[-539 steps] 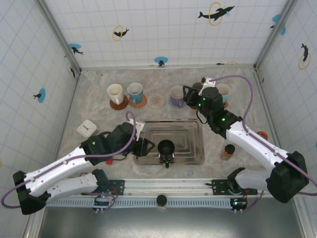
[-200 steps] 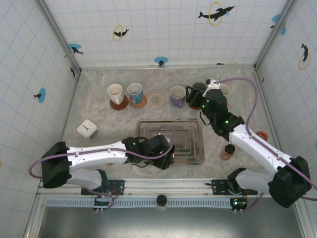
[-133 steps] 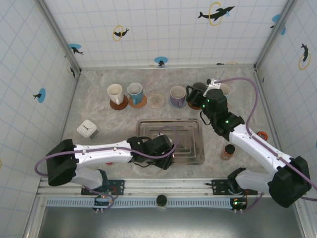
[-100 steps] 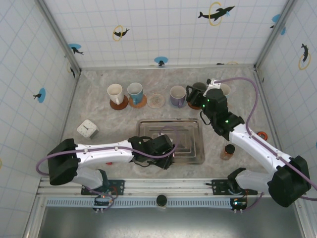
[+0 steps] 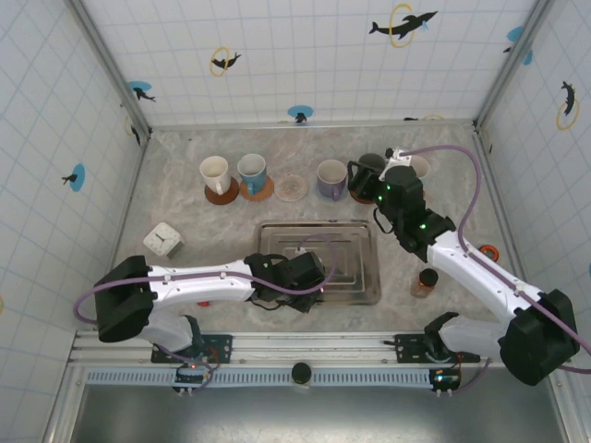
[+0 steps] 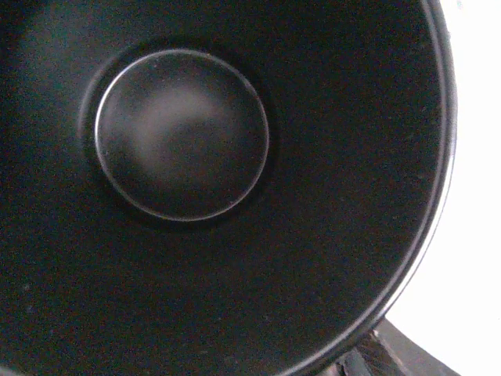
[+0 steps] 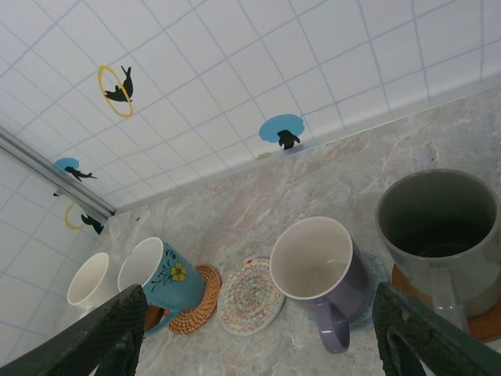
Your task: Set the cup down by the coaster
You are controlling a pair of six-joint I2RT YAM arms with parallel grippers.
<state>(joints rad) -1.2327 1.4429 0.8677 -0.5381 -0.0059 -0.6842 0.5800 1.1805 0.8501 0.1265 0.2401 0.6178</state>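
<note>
The black cup (image 6: 180, 133) stands on the metal tray (image 5: 355, 245), and the left wrist view looks straight down into its dark inside. My left gripper (image 5: 307, 277) hangs right over it and hides it in the top view. One finger (image 6: 368, 362) shows just outside the rim; how the jaws stand is not visible. The empty woven coaster (image 7: 250, 296) (image 5: 291, 188) lies between a blue flowered mug (image 7: 160, 276) and a purple mug (image 7: 313, 262). My right gripper (image 7: 262, 333) is open above that row and holds nothing.
Along the back stand a white mug (image 5: 215, 173), the blue mug (image 5: 251, 170), the purple mug (image 5: 330, 177) and a grey mug (image 7: 438, 223), each on its own coaster. A white cube (image 5: 162, 240) lies left of the tray and an orange bottle (image 5: 426, 281) to its right.
My left gripper has crept a little farther over the black cup on the tray. The right arm has stayed where it was.
</note>
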